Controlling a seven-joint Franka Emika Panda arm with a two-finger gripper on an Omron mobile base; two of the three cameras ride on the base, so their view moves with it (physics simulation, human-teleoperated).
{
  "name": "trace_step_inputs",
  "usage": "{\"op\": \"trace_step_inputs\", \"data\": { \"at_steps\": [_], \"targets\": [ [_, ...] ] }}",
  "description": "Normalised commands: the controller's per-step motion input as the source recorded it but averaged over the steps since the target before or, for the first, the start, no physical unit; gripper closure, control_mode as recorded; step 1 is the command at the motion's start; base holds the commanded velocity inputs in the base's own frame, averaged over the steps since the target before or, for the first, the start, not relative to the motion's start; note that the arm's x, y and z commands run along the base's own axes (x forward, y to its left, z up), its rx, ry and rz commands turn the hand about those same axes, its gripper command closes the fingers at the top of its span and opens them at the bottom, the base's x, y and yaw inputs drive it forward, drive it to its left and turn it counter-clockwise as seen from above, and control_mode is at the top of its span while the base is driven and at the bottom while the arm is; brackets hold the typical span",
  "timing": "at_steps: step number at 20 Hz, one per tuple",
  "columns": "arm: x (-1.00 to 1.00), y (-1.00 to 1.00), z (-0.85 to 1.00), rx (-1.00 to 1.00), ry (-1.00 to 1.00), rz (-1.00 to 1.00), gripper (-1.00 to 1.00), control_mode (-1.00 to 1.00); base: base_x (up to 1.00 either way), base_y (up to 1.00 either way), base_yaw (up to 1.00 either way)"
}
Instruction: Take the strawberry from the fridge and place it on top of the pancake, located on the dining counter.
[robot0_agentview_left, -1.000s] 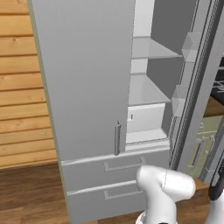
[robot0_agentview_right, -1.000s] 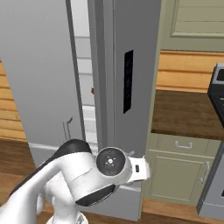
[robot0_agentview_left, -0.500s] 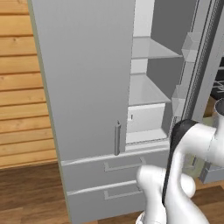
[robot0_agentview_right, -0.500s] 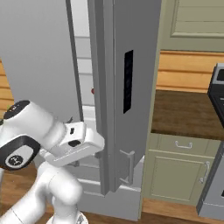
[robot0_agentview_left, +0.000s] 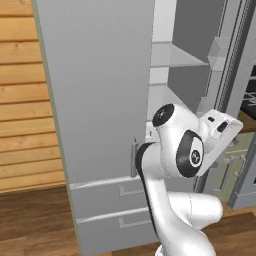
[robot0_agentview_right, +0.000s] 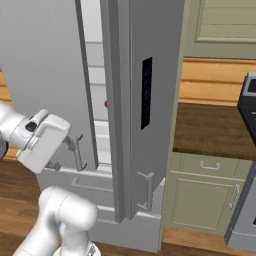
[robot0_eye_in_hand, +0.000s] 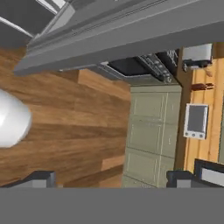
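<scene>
While the base and both base views have held their place over the last second, the white arm (robot0_agentview_left: 177, 145) has swung up from its low fold. From the left base view, it now carries the pincer (robot0_agentview_left: 222, 131) level with the pale inner shelves of the tall light-grey fridge (robot0_agentview_left: 100, 100). The open right door stands just beyond the pincer and the closed left door lies to its other side. Its jaws are too small here to judge.

From the right base view, the tiny red strawberry (robot0_agentview_right: 106, 104) shows through the gap between the doors. It sits above the pincer, further in and well apart from it. A dark upright panel (robot0_agentview_right: 146, 92) on the open door bears no writing I can read.

The hand view looks past the grey fridge door down at the wooden floor (robot0_eye_in_hand: 65, 131) and pale green cabinets (robot0_eye_in_hand: 151, 131). The two dark fingertips (robot0_eye_in_hand: 41, 177) stand wide apart with nothing between them. No label is legible.

My reading: the reach has only begun, and the pincer must turn toward the shelf.
</scene>
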Motion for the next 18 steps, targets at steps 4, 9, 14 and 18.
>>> {"op": "trace_step_inputs", "data": {
  "at_steps": [4, 9, 14, 18],
  "targets": [
    [0.88, -0.12, 0.03, -0.12, 0.16, 0.00, -1.00, -1.00, 0.00, 0.00, 0.00],
    [0.90, -0.23, 0.00, 0.02, 0.01, 0.01, -1.00, -1.00, 0.00, 0.00, 0.00],
    [0.95, -0.10, 0.00, 0.00, 0.00, 0.02, -1.00, -1.00, 0.00, 0.00, 0.00],
    [0.65, -0.24, 0.00, 0.00, 0.00, 0.03, -1.00, -1.00, 0.00, 0.00, 0.00]
  ]
}}
